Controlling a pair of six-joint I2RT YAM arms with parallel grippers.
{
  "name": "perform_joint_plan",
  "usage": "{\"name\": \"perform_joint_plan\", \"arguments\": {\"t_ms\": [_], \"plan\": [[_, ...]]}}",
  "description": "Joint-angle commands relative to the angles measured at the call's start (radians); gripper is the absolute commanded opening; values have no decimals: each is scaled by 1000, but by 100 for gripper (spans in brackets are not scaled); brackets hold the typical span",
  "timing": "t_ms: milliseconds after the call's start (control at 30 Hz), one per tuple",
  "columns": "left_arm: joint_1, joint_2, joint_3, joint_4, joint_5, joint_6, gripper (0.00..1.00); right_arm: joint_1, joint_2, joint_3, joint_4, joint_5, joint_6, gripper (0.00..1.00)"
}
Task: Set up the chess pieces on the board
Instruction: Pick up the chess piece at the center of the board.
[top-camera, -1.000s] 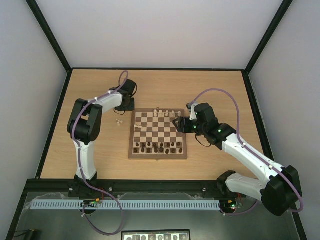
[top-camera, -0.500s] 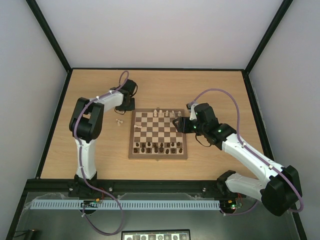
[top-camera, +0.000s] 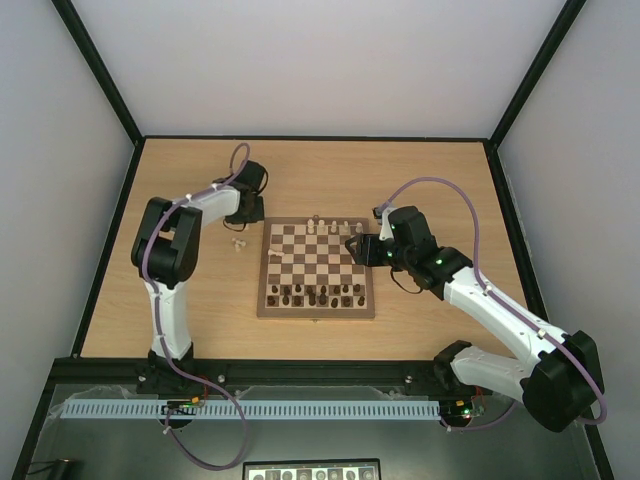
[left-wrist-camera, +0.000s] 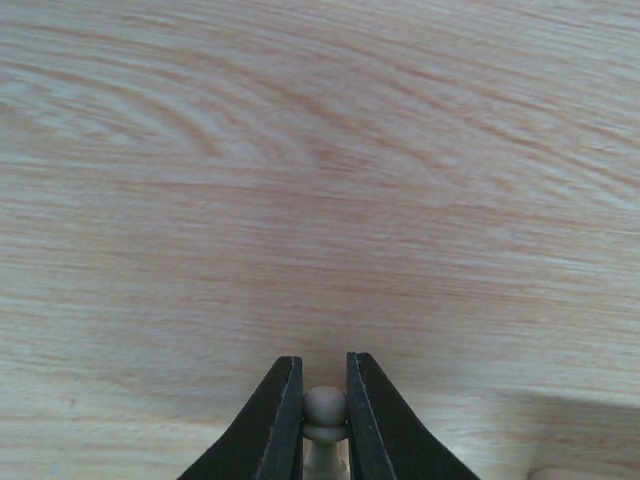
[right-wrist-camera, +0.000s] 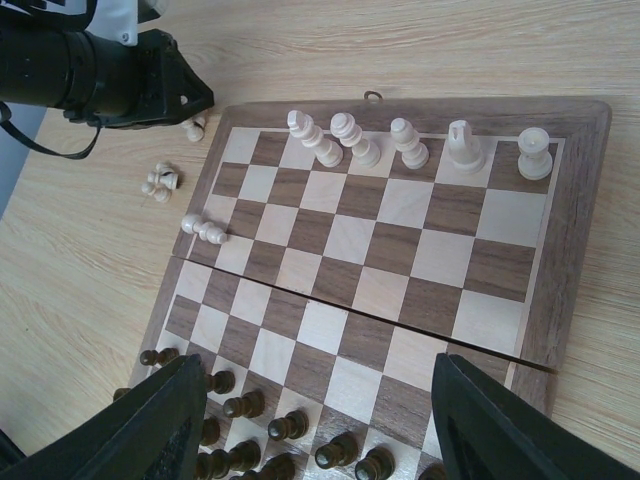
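Note:
The board (top-camera: 316, 313) lies mid-table. Several pale chess pieces (top-camera: 330, 228) stand on its far row, and one lies tipped on the board's left side (right-wrist-camera: 205, 229). More pale pieces (top-camera: 238, 243) lie loose on the table left of the board. My left gripper (top-camera: 243, 212) is low over the table beyond the board's far left corner. In the left wrist view it (left-wrist-camera: 324, 410) is shut on the round head of a pale pawn (left-wrist-camera: 324, 404). My right gripper (right-wrist-camera: 315, 365) hovers open over the board's right half, holding nothing.
Dark chessmen (top-camera: 315, 294) fill the board's two near rows. A small clasp (right-wrist-camera: 373, 97) sits on the board's far border. Bare wooden table (top-camera: 430, 170) surrounds the board, enclosed by a black frame.
The left jaws have closed onto the pale pawn, and the left wrist has shifted slightly left. The right arm has not moved.

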Motion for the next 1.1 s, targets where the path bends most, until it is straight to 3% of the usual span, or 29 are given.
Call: {"name": "perform_joint_plan", "arguments": {"t_ms": [0, 567, 833, 1067], "plan": [[11, -70, -26, 13, -5, -15, 5, 4, 10, -12, 10, -6, 2, 63], [7, -258, -105, 50, 28, -28, 2, 28, 38, 15, 17, -50, -26, 61], [-82, -486, -255, 266, 107, 17, 3, 28, 21, 14, 5, 0, -27, 61], [-102, -676, -517, 527, 148, 9, 2, 29, 0, 7, 1, 3, -30, 61]]}}
